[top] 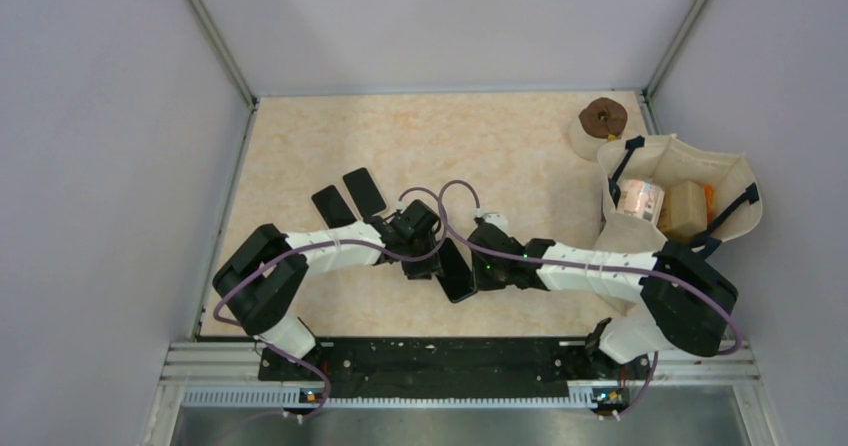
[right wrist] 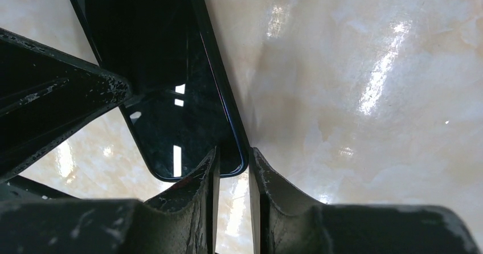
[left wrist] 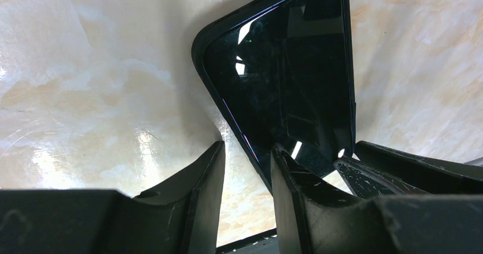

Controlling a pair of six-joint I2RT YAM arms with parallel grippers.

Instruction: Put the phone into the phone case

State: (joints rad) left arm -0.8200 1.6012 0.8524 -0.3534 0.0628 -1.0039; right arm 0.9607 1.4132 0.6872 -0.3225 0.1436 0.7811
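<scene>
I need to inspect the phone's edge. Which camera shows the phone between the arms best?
Left wrist: the phone is large and close, with the screen and dark rim clear. Right wrist shows only one rounded end; top external shows it small and far off.

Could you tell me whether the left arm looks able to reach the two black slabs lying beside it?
Probably yes: both slabs, one and the other, lie uncovered on the table just beyond the left arm's forearm, with nothing between.
</scene>
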